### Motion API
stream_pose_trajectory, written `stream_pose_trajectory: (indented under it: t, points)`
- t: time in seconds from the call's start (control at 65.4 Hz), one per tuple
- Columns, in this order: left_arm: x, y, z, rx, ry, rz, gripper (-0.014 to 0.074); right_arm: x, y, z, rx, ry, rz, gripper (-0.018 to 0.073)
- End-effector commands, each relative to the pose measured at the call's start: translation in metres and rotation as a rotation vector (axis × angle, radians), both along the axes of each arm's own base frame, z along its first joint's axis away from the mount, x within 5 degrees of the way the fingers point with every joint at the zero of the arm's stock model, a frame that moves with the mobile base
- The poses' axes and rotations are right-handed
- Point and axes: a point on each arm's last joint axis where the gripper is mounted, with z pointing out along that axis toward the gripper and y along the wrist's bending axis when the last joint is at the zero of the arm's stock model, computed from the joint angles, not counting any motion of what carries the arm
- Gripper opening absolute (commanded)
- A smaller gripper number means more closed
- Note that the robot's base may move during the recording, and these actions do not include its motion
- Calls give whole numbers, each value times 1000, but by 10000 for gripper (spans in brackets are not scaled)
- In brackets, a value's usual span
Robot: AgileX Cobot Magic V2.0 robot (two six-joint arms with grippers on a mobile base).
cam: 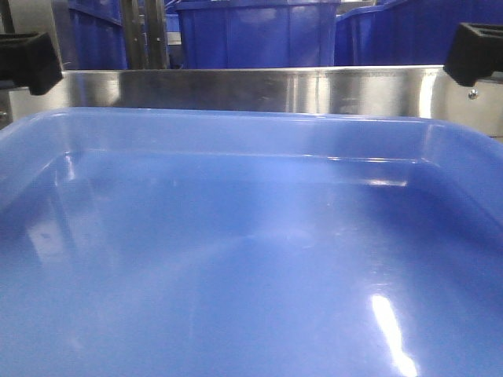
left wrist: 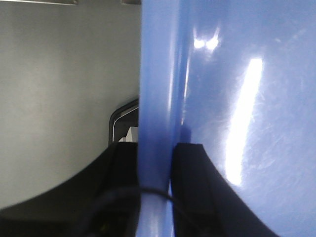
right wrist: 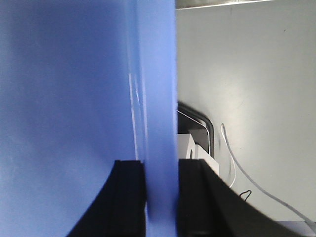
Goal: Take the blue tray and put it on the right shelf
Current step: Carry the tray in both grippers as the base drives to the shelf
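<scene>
1. Left end effector (left wrist: 156,150): jaws clamped on the left rim of the blue tray (cam: 251,259), one finger on each side of the wall.
2. Right end effector (right wrist: 161,165): jaws clamped likewise on the opposite rim.
3. Tray: roughly level, cavity upward, long axis spanning between both end effectors, parallel to the front edge of the right shelf (cam: 251,88).
4. The tray's far rim lies near that edge, on the camera side; whether they touch cannot be determined.
5. Blue bins (cam: 255,35) stand beyond that edge.
</scene>
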Motion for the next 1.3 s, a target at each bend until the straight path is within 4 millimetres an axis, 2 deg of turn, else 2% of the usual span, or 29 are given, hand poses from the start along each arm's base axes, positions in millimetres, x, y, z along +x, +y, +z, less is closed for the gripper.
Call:
stream_pose_trajectory:
  t: [0.0, 1.284]
  points:
    - [-3, 3, 12, -9, -31, 2, 55, 3, -2, 12, 9, -66, -2, 158]
    - [-3, 1, 12, -23, -23, 4, 55, 6, 1, 14, 43, -108, 1, 158]
